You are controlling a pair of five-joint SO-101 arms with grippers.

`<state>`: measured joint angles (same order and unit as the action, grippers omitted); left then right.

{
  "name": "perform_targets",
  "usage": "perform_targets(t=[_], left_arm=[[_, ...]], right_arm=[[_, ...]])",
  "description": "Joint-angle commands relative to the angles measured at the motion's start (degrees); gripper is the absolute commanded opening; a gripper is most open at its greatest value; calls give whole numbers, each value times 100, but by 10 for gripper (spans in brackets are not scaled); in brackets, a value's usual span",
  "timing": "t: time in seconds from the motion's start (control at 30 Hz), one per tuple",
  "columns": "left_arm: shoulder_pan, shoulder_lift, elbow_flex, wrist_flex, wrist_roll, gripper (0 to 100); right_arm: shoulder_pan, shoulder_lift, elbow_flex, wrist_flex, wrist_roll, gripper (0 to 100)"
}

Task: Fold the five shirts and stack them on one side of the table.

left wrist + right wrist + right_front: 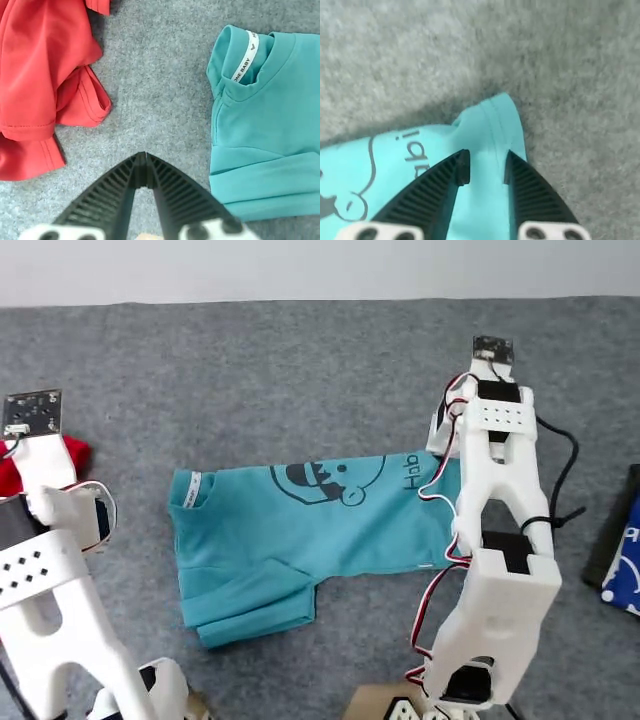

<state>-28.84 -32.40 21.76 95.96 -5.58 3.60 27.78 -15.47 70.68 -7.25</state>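
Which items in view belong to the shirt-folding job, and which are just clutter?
Job: teal shirt; red shirt; blue printed cloth and dark flat item beside it, likely two more shirts.
Clutter: brown cardboard piece.

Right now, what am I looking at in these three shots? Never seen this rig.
The wide picture looks down from a fixed camera on a grey table, with the left arm and right arm, both small white robots. The other two come from cameras on their wrists, looking along black fingers. A teal shirt lies partly folded mid-table; a red shirt sits by the left arm. The left gripper is shut, empty, over bare table between them. The right gripper is open, its fingers straddling the teal shirt's corner.
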Motion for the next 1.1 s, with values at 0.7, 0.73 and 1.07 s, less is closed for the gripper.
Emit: perform_targets(t=[0.7,0.73,1.07], left_arm=[[-26,-158,-189,79,18,3],[-26,-158,-189,79,18,3],[-26,-158,-136,79,18,3]], right_arm=[[-787,-286,-308,919,668,10],[-848,-189,-308,796,668,10],[-971,796,-308,-576,1073,10]])
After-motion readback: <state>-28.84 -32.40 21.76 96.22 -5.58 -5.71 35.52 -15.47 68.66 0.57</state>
